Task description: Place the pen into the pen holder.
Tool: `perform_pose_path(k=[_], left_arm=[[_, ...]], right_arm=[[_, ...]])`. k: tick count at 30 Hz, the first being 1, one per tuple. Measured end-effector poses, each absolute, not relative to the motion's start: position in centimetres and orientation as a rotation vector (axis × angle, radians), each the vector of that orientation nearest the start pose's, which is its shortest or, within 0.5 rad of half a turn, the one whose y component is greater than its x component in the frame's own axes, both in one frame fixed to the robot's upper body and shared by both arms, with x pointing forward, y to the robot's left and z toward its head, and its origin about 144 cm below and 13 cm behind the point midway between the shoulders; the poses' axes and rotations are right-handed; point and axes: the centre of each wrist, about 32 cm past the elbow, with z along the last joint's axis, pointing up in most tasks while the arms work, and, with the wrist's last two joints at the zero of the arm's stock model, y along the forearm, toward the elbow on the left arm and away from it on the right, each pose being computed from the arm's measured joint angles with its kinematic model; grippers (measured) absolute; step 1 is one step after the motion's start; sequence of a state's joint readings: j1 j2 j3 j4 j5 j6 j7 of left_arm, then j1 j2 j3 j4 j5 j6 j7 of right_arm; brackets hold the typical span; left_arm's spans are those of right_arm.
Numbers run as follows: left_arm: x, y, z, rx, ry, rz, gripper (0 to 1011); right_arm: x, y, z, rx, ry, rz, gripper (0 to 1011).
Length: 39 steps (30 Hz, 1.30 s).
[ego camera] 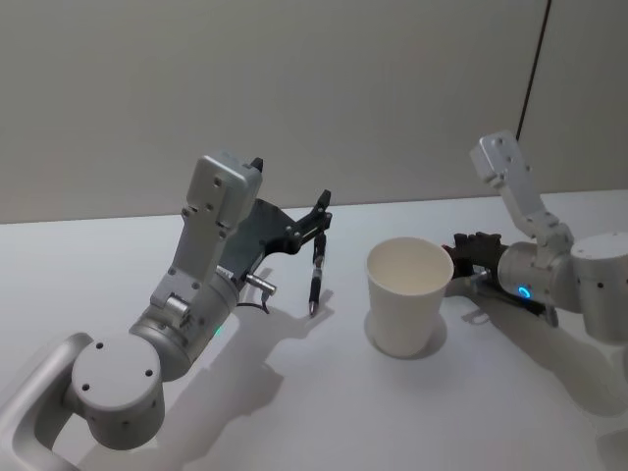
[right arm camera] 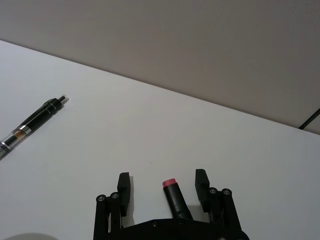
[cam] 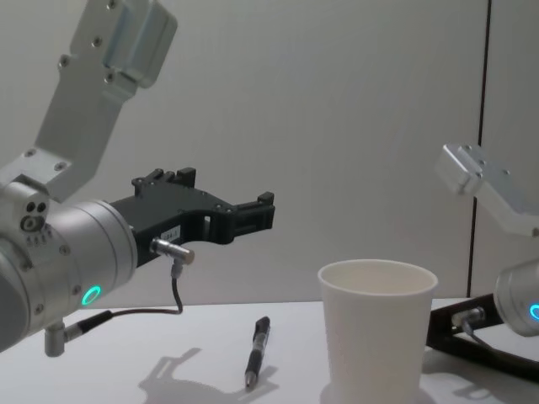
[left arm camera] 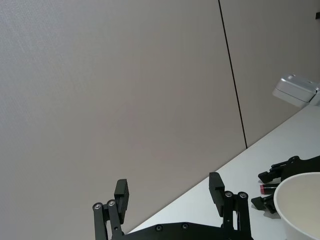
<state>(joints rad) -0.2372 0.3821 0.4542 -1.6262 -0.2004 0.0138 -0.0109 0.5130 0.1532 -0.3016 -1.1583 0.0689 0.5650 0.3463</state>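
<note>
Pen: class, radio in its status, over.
Left tool open, raised above pen. Right tool open, low beside cup, straddling red-tipped item. Pen flat on table. Nothing between pen and cup.

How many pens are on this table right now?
2. One black pen lies on the table left of the cup. A red-tipped pen lies inside the open right gripper, right of the cup. The cup's inside bottom is hidden.
</note>
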Motion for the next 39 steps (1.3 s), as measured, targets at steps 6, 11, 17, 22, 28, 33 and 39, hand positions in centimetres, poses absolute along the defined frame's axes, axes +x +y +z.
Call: perform_pose_path(k=[6,11,17,22,28,33,39], left_arm=[[49.2,19.84,120.44,0.061,-0.268,1.124,1001],[49.2,19.84,120.44,0.061,-0.268,1.124,1001],[49.2,19.84,120.44,0.061,-0.268,1.124,1001],[49.2,19.84,120.44,0.061,-0.268,1.124,1001],[49.2,19.84,120.44,0.061,-0.268,1.124,1001],[49.2,19.84,120.44,0.061,-0.268,1.124,1001],[49.2,19.84,120.44,0.061,-0.268,1.124,1001]], right_arm=[[59.12,-20.6,119.68,-0.514,0.27,-1.052,777],[59.12,-20.61,119.67,-0.514,0.27,-1.052,745],[59.12,-20.6,119.66,-0.514,0.27,-1.052,711],[59.12,-20.61,119.65,-0.515,0.27,-1.052,677],[59.12,-20.61,119.64,-0.515,0.27,-1.052,642],[59.12,-20.61,119.63,-0.515,0.27,-1.052,606],[59.12,-20.62,119.63,-0.515,0.27,-1.052,565]])
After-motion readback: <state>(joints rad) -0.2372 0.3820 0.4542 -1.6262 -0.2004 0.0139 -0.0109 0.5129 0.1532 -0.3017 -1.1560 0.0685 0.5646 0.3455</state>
